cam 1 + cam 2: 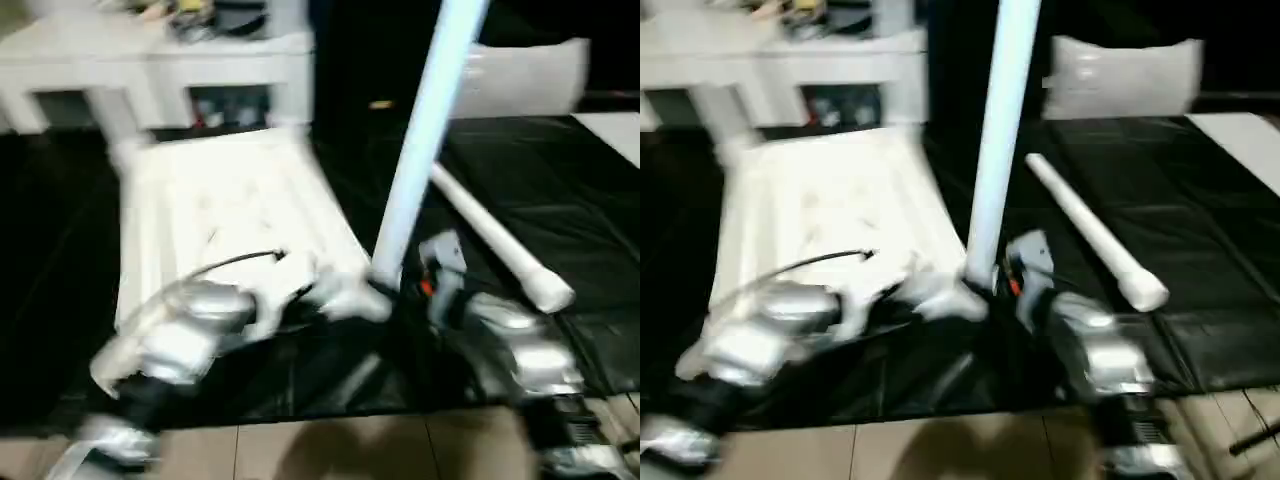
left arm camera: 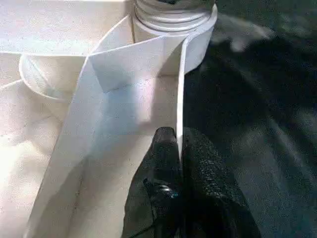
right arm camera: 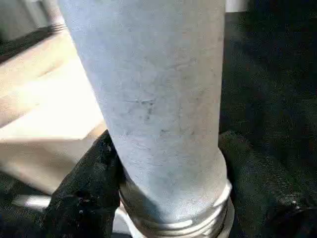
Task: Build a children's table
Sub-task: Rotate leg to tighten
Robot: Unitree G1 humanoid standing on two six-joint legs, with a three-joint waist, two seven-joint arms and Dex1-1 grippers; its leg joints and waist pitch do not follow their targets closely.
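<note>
Now the right gripper (image 3: 168,163) clasps the upright table leg (image 1: 425,140), while the left gripper (image 2: 179,148), at nine o'clock, pinches the tabletop's rim (image 2: 181,89).

Both silver forearms rise from the bottom of the head view, converging toward the lower middle of the frame. The left pincer (image 2: 179,148) has its two black fingers pressed together on a thin white edge. The right pincer (image 3: 166,163) has its fingers (image 3: 86,188) spread around a white tube, one on each side.

upright leg (image 1: 425,140) ahead, loose leg (image 1: 495,240) rightward
</note>
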